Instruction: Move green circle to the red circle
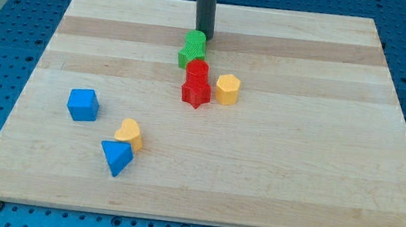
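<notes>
Green circle (196,40) sits just below my tip (205,36), touching it; red circle (197,70) further down; no pincer fitted, state cannot be told.

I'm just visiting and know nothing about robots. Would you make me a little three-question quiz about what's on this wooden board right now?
1. True or false: my tip stands at the view's bottom edge of the board.
2. Multiple choice: which block sits right beside the red circle, on its upper side in the view? A) blue cube B) green block C) yellow heart
3. Fill in: the blue triangle lies just below the yellow ____.

Key
1. False: it is near the view's top, just above the green block.
2. B
3. heart
</notes>
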